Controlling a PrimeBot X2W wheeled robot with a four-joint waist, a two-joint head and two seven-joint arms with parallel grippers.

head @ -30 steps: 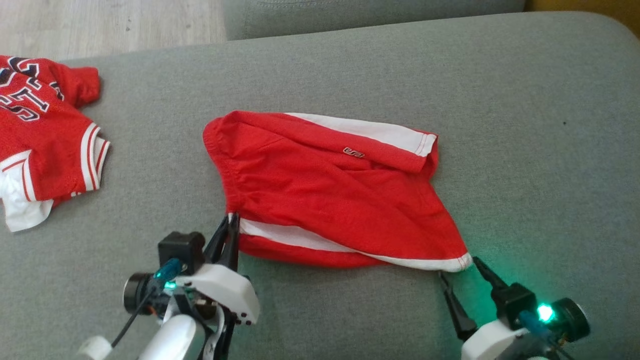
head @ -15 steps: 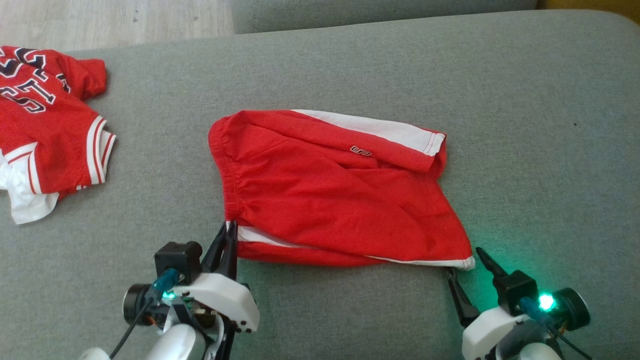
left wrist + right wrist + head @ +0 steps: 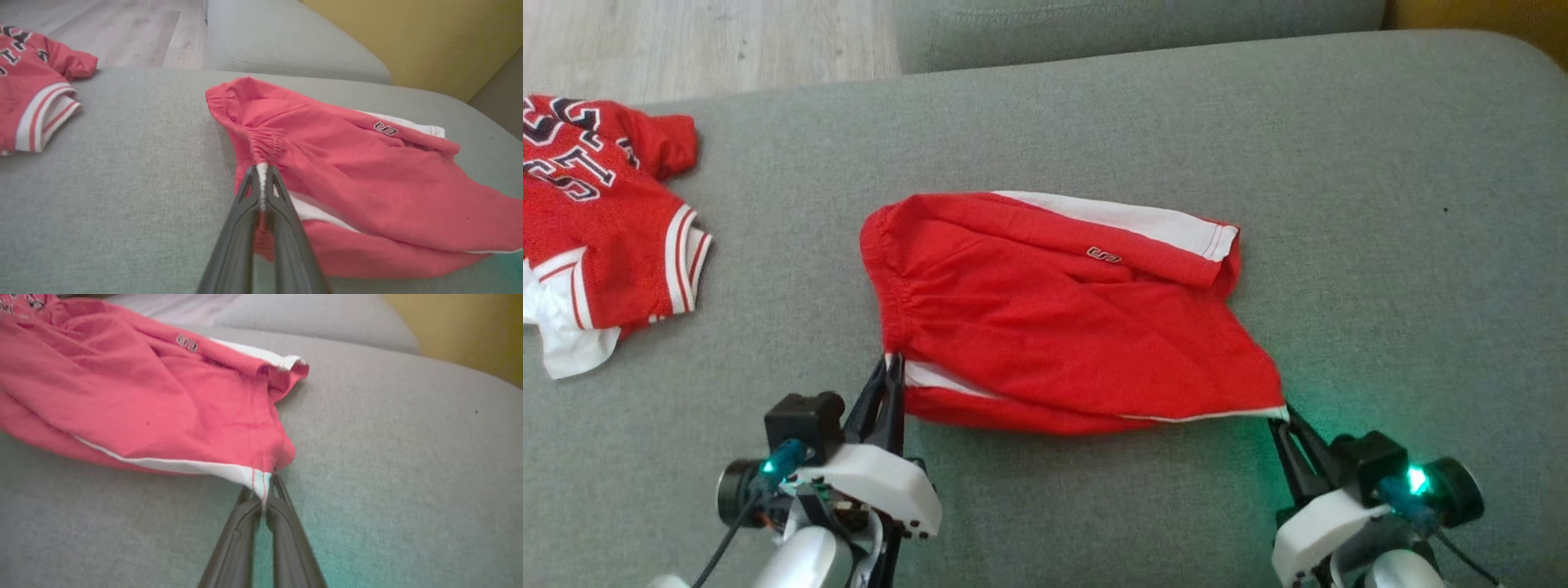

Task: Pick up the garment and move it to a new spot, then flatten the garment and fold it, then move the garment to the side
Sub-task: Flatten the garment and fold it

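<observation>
The garment (image 3: pixel 1062 318) is a pair of red shorts with white side stripes, lying rumpled on the grey sofa cushion (image 3: pixel 1094 131). My left gripper (image 3: pixel 892 365) is shut on the garment's near waistband corner, seen close in the left wrist view, where the garment (image 3: pixel 367 171) has its waistband pinched between the fingertips of my left gripper (image 3: pixel 261 171). My right gripper (image 3: pixel 1282 416) is shut on the near hem corner. In the right wrist view the garment (image 3: pixel 143 400) has its white hem tip pinched in my right gripper (image 3: pixel 263 488).
A red jersey (image 3: pixel 596 237) with white trim and lettering lies at the cushion's left edge, also visible as the jersey (image 3: pixel 32 90) in the left wrist view. A second cushion (image 3: pixel 1135 24) and wooden floor (image 3: pixel 686 41) lie beyond. A yellow wall (image 3: pixel 429 36) stands behind.
My right gripper moved in to the hem corner and closed on it; earlier it stood open just beside it. The left gripper kept its hold on the waistband.
</observation>
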